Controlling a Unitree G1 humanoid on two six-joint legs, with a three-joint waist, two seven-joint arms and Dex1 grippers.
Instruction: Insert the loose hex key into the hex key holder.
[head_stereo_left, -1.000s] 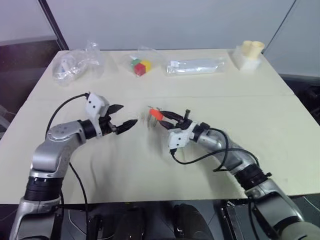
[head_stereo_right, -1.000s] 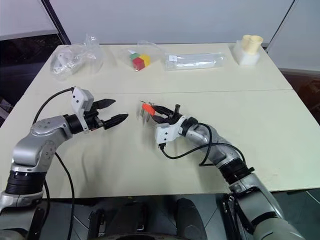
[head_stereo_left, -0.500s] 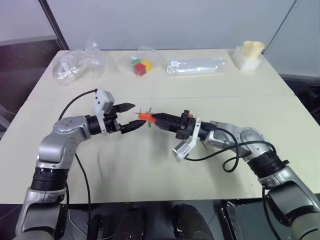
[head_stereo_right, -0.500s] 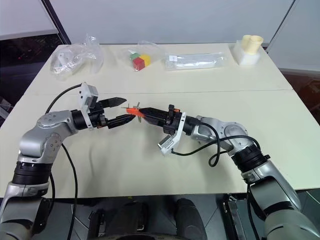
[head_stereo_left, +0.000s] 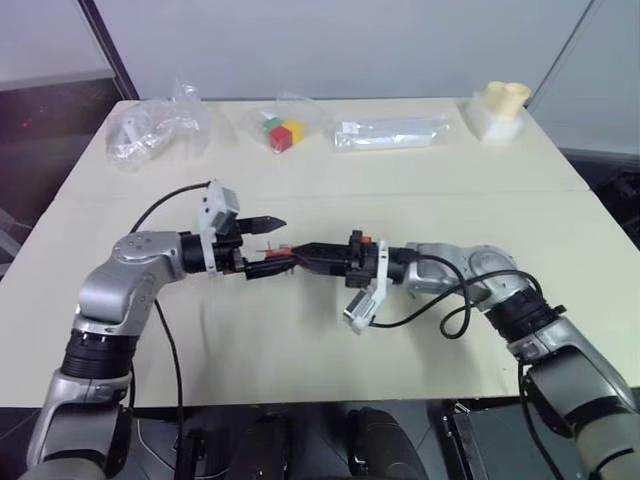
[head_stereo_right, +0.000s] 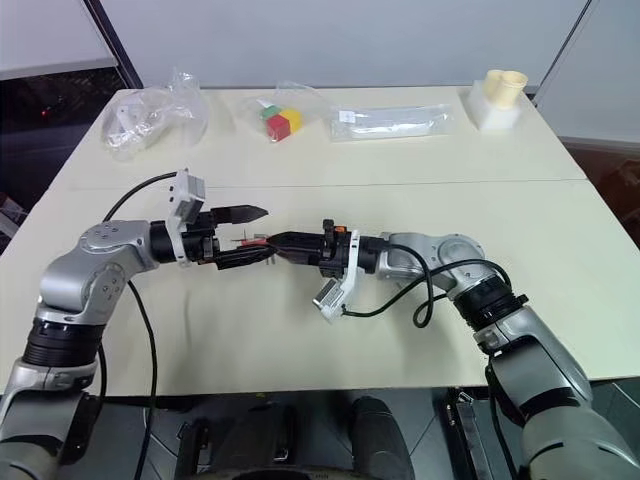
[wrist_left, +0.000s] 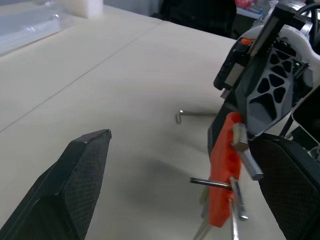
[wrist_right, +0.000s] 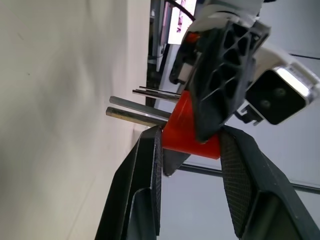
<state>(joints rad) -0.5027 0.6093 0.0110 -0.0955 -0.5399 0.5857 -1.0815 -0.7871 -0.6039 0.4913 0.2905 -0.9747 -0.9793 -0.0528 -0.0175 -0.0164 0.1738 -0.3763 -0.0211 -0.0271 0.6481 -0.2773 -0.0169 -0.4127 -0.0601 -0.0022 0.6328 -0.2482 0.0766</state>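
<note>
Hex key holder (wrist_right: 190, 131): red-orange block with grey prongs, clamped in the right pincer (head_stereo_right: 272, 242), raised above the table (head_stereo_right: 520, 215) near its centre. Right pincer: points toward 9 o'clock, fingers narrow on the block. Left pincer (head_stereo_right: 243, 235): jaws spread wide, pointing toward 3 o'clock, fingers either side of the holder; contact cannot be told. Loose hex key (wrist_left: 192, 114): thin L-shaped rod lying flat on the table beyond the holder, held by neither pincer.
</note>
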